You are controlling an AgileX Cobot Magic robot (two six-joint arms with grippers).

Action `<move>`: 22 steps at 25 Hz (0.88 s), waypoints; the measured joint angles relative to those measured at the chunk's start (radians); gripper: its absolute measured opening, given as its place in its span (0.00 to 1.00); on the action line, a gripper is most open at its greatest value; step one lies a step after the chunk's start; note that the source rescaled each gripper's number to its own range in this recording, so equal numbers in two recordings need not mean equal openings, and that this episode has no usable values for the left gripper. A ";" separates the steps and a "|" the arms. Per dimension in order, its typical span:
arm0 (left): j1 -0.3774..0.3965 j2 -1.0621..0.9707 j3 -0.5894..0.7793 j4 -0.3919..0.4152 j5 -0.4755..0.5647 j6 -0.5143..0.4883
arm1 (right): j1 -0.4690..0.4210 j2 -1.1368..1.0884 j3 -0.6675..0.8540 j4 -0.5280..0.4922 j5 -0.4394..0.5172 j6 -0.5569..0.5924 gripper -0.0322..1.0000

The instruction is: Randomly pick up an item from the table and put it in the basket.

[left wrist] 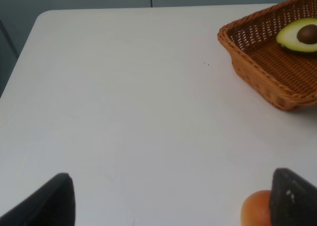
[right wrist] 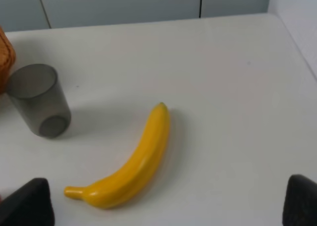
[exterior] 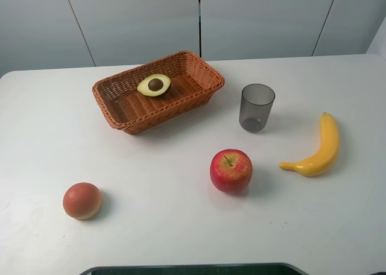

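Exterior high view: halved avocado [exterior: 154, 85], cut face and brown pit up, lying inside the wicker basket [exterior: 120, 109] at about 11 o'clock on the white table [exterior: 181, 227]; likely light, rigid and smooth-skinned, best pinched across its dark-green flanks (task appears done); no arm in sight, with grey cup [exterior: 256, 108] at 1 o'clock, banana [exterior: 319, 151] at 3, red apple [exterior: 231, 170] near centre, orange-red fruit [exterior: 82, 201] at 8, all apart from the basket. Left wrist view: left gripper [left wrist: 171, 201] spread wide and holding nothing, one fingertip [left wrist: 294, 198] just in front of the orange-red fruit; basket and avocado far off. Right wrist view: right gripper [right wrist: 168, 206] likewise spread and empty above the banana, cup beside it, nothing obstructing.
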State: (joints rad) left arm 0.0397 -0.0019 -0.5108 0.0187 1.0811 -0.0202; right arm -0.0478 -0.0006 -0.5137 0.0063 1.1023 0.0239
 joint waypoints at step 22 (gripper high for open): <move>0.000 0.000 0.000 0.000 0.000 0.000 | -0.012 0.000 0.000 0.007 0.000 -0.011 1.00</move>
State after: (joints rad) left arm 0.0397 -0.0019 -0.5108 0.0187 1.0811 -0.0202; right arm -0.0597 -0.0006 -0.5137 0.0136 1.1023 0.0128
